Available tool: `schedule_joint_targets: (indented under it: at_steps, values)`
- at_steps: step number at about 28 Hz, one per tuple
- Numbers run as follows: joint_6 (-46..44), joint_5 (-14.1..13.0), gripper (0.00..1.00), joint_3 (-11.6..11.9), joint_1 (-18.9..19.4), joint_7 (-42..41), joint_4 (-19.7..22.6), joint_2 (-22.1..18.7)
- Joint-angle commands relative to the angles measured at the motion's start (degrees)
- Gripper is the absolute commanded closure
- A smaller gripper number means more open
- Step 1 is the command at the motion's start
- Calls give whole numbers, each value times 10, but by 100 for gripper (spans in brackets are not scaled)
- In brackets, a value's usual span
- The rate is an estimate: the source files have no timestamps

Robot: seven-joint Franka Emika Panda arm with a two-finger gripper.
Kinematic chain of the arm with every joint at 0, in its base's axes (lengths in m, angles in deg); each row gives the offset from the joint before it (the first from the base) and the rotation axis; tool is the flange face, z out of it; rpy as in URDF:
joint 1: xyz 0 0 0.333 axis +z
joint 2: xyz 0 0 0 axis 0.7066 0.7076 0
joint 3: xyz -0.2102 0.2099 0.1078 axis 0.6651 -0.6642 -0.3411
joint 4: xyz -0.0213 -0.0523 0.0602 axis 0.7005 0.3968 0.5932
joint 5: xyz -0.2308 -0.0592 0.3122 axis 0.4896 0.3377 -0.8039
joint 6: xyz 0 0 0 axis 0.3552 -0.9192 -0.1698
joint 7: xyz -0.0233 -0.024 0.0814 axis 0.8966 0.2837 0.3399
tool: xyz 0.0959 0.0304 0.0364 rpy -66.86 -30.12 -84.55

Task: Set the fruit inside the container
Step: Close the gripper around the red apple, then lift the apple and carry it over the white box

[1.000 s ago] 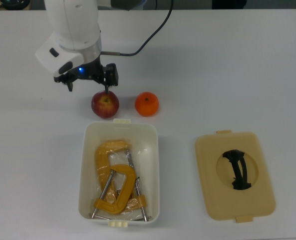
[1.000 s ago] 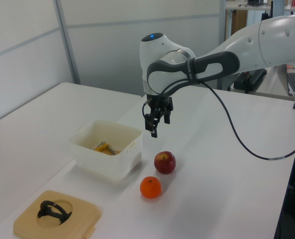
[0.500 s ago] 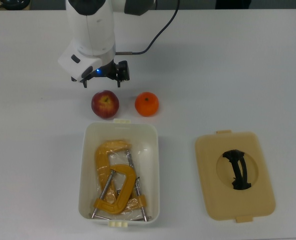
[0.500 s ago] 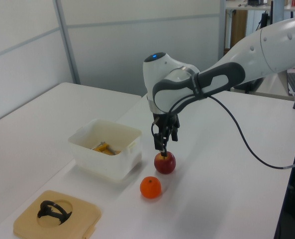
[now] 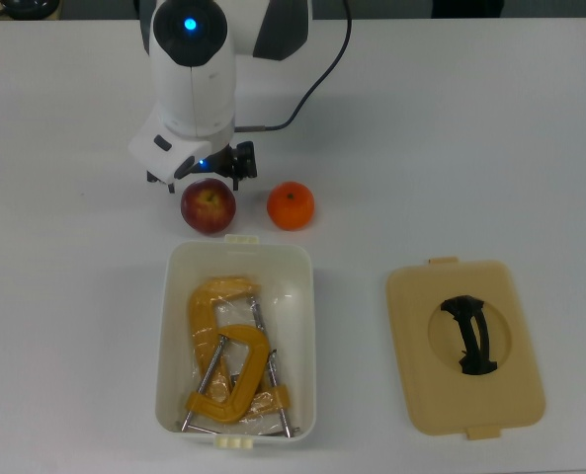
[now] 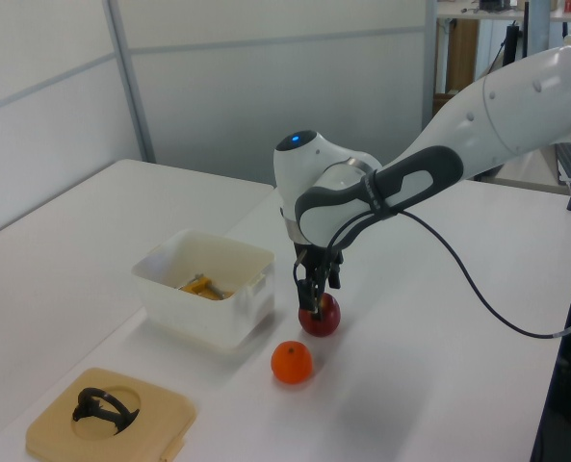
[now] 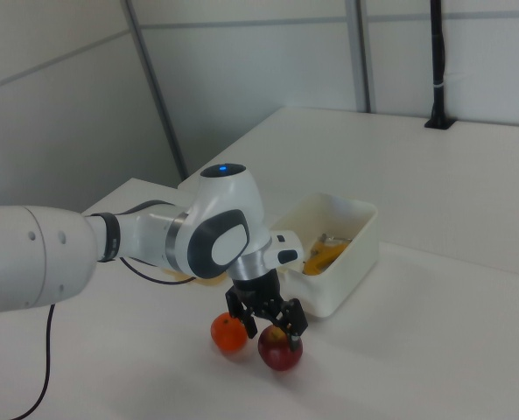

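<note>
The red apple [image 5: 209,207] rests on the white table just beyond the short end of the white tub [image 5: 174,326]. Beside it, on the top view's right, lies the orange citrus [image 5: 291,205]. My gripper [image 7: 273,329] is down over the apple [image 7: 280,350], open, with one finger on each side of its top. In the left view the fingers [image 6: 313,300] reach the apple [image 6: 321,316], and the orange [image 6: 292,362] lies nearer the camera. In the top view the arm's hand hides most of the fingers.
Yellow-orange C-clamps [image 5: 228,365] lie inside the tub. The beige lid with a black handle [image 5: 465,346] lies flat on the top view's right of the tub. The arm's cable trails over the table behind the hand.
The gripper has moved from the top view's left and come down over the apple. The apple, the orange, the tub and the lid have not moved.
</note>
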Motion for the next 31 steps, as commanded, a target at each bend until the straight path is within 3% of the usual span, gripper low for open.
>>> schedule_joint_targets:
  at_steps: [1, 7, 8, 12, 13, 14, 17, 22, 26, 31]
  values:
    - [32, 17, 0, 3, 6, -9, 5, 15]
    - [49, 22, 0, 0, 9, -6, 3, 29]
    - [49, 23, 5, -1, 9, -7, 3, 29]
    - [46, 26, 45, -2, 10, -9, 3, 28]
    - [43, 26, 60, -2, 10, -9, 3, 26]
    - [42, 25, 64, -2, 9, -9, 2, 25]
    - [21, 25, 66, -2, 9, -12, 0, 14]
    - [-84, 11, 66, -2, 3, -24, -64, 7]
    - [-110, -38, 66, -1, -2, -22, -131, 6]
    - [-103, -55, 64, 0, -9, -17, -175, 6]
